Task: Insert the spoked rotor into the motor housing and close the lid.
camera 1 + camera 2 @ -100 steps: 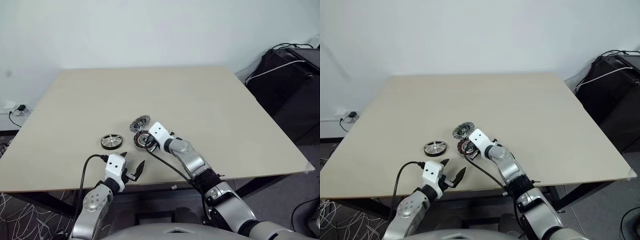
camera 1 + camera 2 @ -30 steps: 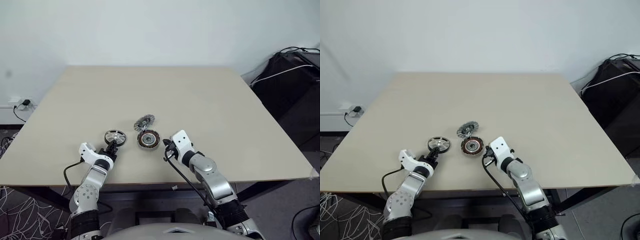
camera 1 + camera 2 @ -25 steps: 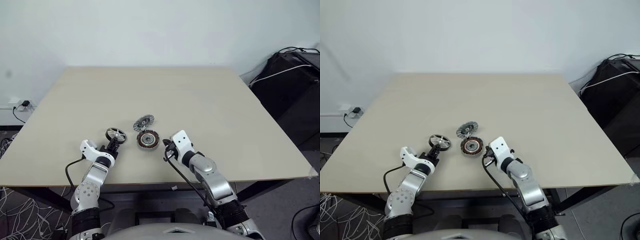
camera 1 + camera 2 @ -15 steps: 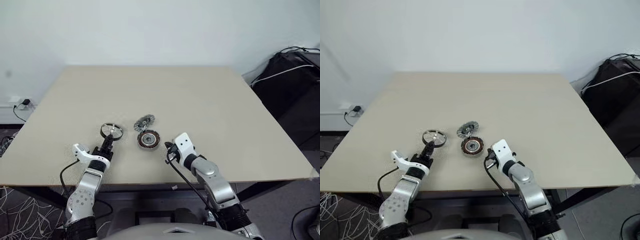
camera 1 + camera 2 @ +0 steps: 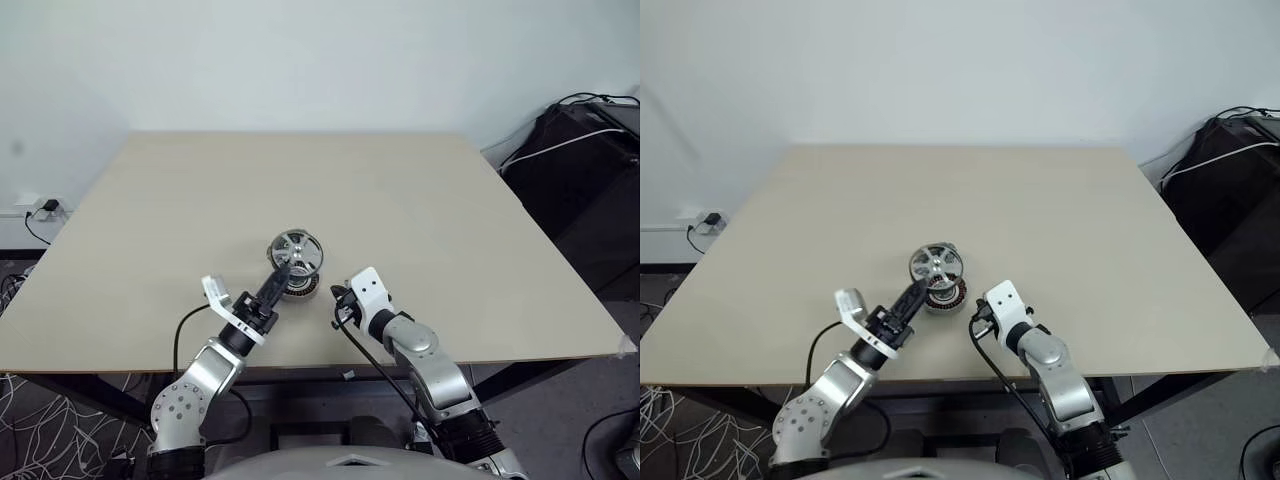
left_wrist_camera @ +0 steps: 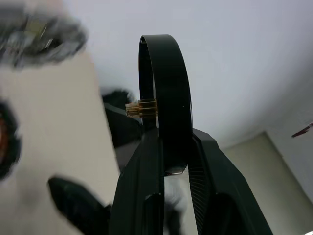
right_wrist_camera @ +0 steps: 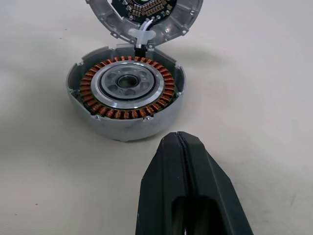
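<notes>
A: While the black-fingered left gripper pinched the small silver spoked rotor with its dark rim, where did it hang?

B: Above the round motor housing ringed with copper windings (lifted off the pale wooden table). The silvery-grey ribbed lid stood open at the housing's far edge.

A: And the right gripper?

B: Pressed together, empty, near the housing.

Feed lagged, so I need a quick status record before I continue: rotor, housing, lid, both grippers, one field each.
rotor: spoked rotor held edge-on in the left gripper, lifted above the housing
housing: motor housing on the table, copper windings exposed, no rotor inside
lid: lid open, joined at the housing's far edge
left gripper: shut on the rotor's rim
right gripper: right gripper shut, empty, beside the housing
</notes>
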Robot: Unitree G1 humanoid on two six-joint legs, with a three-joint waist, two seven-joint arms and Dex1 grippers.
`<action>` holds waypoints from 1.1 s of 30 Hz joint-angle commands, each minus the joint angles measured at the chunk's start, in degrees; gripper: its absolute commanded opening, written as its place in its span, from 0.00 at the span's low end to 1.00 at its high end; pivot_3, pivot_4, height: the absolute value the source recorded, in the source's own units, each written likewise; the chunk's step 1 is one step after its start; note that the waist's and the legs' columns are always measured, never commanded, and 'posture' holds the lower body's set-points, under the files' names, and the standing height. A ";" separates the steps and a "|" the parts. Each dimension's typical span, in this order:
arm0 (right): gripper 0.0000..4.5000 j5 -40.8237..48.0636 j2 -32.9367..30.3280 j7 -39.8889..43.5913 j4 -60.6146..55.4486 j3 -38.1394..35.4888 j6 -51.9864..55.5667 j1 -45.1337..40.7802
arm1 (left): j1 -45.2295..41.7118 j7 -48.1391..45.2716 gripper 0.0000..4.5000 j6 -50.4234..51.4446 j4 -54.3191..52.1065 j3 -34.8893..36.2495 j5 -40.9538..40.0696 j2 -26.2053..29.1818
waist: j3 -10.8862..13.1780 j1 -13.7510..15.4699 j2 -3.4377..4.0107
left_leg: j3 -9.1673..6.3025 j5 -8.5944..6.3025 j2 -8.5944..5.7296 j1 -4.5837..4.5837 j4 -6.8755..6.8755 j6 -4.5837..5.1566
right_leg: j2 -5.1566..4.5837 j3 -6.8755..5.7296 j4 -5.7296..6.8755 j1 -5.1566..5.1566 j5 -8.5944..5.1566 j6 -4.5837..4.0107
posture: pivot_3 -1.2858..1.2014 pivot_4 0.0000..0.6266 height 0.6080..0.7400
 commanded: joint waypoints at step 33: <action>0.00 0.33 -0.16 -1.12 -3.60 -0.55 -0.83 -0.13 | -14.32 1.28 0.09 0.76 19.13 6.44 10.55 -1.63 | 0.00 0.08 -0.01 | -0.03 0.01 -0.03 -0.02 -0.02 0.02 | 0.00 -0.01 0.00 -0.01 0.01 0.00 | 0.52 0.00 1.00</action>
